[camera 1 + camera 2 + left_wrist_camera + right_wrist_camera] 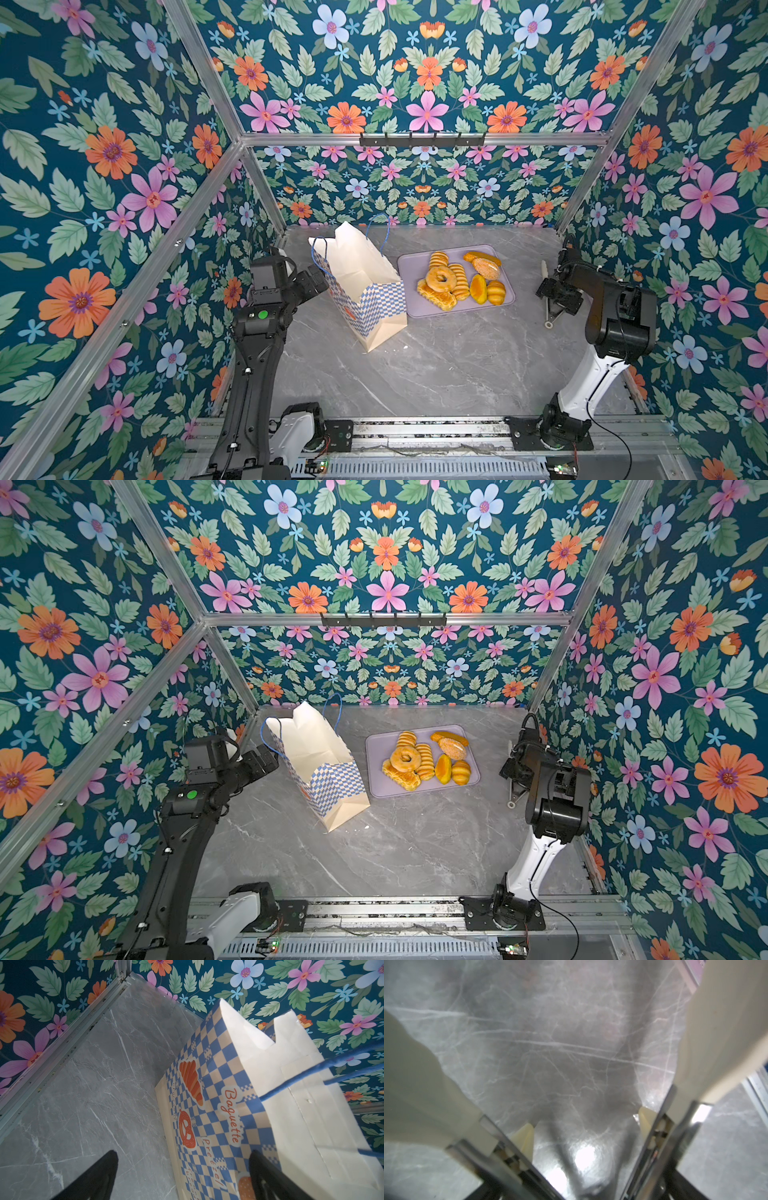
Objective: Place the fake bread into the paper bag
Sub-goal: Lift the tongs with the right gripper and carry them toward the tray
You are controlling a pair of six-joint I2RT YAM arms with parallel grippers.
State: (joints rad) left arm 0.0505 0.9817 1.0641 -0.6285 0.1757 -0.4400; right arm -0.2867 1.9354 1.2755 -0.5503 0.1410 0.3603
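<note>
The left gripper [184,1158] hovers at the left side of the paper bag [365,291], its jaws spread wide and holding nothing. In the left wrist view one black fingertip [256,1159] lies over the bag's blue-and-white chequered side, but I cannot tell whether it touches. The other fingertip stands over bare grey marble surface [436,365]. A blue cord handle [301,1078] runs across the bag's cream inside, close to the camera.

The bag stands on the surface with its mouth open and leans a little. Just beside it to the right lies a lilac tray [409,266], and I cannot tell whether the two touch.

All of the fake bread [461,276] lies piled on the tray, none in the bag. In both top views a ring doughnut [405,758] rests on top of ridged rolls. A seeded loaf [486,268] lies toward the back and a round bun [496,292] at the right.

Well to the right of the tray, the right gripper [555,297] holds a pair of tongs [708,1043]. Their cream arms are splayed wide, with only bare surface between them.
</note>
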